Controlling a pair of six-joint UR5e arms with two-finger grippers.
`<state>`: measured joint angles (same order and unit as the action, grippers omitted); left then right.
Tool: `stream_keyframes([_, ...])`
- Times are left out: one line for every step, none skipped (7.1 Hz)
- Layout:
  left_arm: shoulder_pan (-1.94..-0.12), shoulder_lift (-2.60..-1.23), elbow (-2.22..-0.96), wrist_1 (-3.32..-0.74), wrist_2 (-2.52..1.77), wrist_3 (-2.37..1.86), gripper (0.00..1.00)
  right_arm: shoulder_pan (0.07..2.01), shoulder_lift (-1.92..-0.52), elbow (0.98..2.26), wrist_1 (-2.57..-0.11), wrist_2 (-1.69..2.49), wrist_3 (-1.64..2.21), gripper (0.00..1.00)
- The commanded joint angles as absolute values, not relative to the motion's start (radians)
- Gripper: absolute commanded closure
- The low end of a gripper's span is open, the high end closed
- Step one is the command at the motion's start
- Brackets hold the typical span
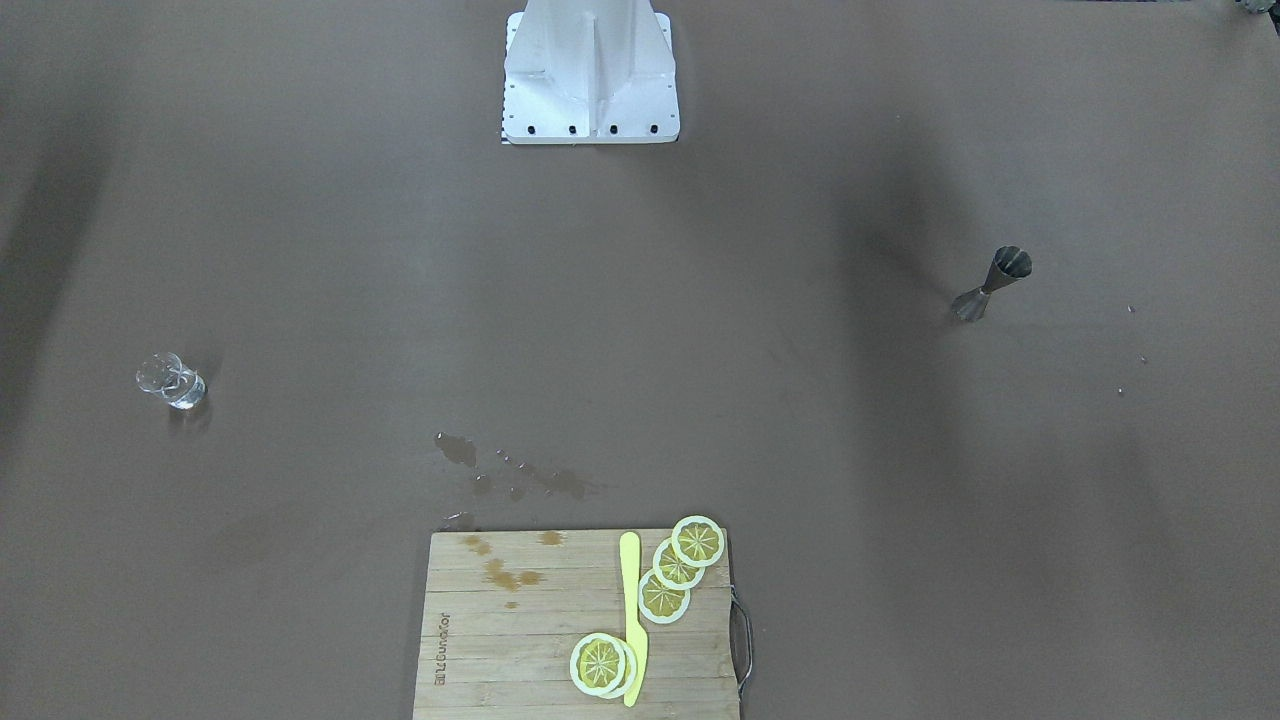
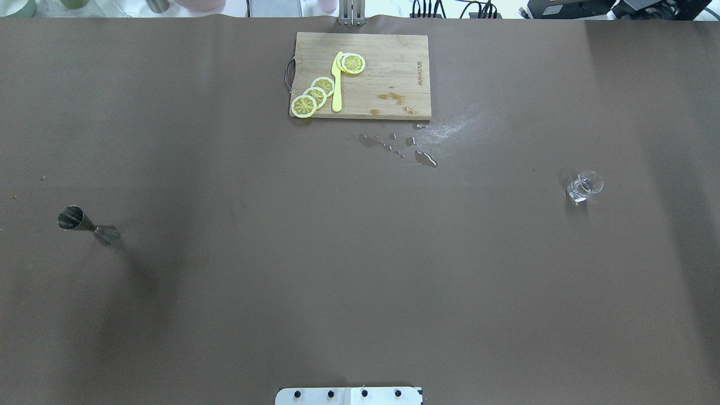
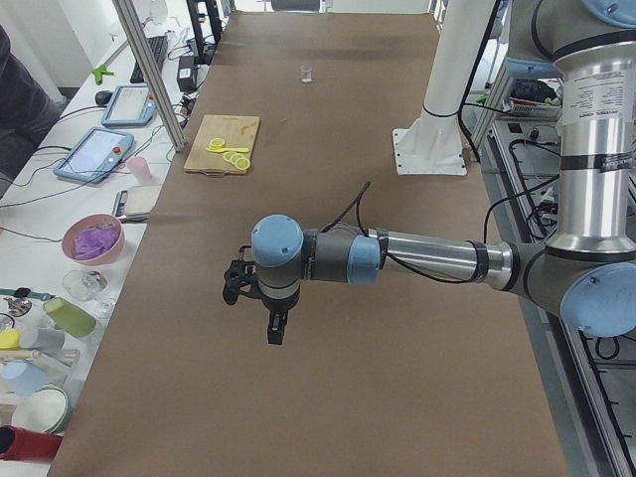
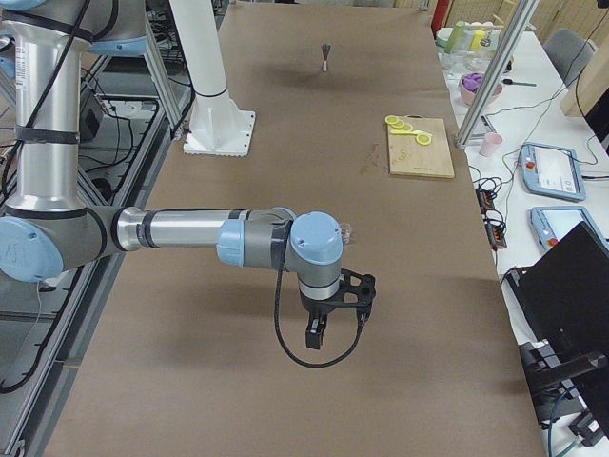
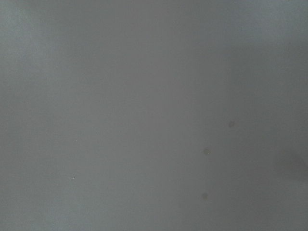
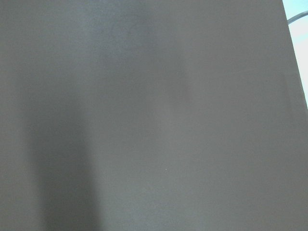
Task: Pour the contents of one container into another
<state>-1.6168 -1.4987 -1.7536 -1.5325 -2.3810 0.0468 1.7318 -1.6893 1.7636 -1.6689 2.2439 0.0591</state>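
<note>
Steel jigger [image 2: 84,225] stands upright near the surface's [image 2: 360,281] edge on your robot's left, clear glass [image 2: 585,187] near the opposite edge. Left hand [image 3: 275,330] is nearer the jigger, right hand [image 4: 317,331] nearer the glass. You cannot tell whether either hand is open.

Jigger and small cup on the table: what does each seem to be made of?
Jigger: looks like metal, probably steel. It has a dull grey sheen, and the inside of its cone is shaded darker. Small cup: clear glass, or possibly clear plastic. The brown table shows through it, and its rim catches bright glints.
</note>
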Motion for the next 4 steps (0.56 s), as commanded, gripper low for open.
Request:
stream_keyframes([-1.617,-1.497,-1.753,-1.532,-2.381,0.049,0.02,1.741,-1.738,1.75,-1.671,2.199,0.048,0.0])
stream_keyframes([-1.617,-1.499,-1.753,-1.532,-2.381,0.049,0.02,1.741,-1.749,1.744,-1.666,2.194,0.045,0.0])
stream_keyframes([-1.617,-1.499,-1.753,-1.532,-2.382,0.048,0.02,1.741,-1.741,1.768,-1.666,2.21,0.048,0.0])
stream_keyframes([-1.617,-1.5,-1.755,-1.534,-2.381,0.045,0.02,1.743,-1.746,1.781,-1.666,2.21,0.046,0.0])
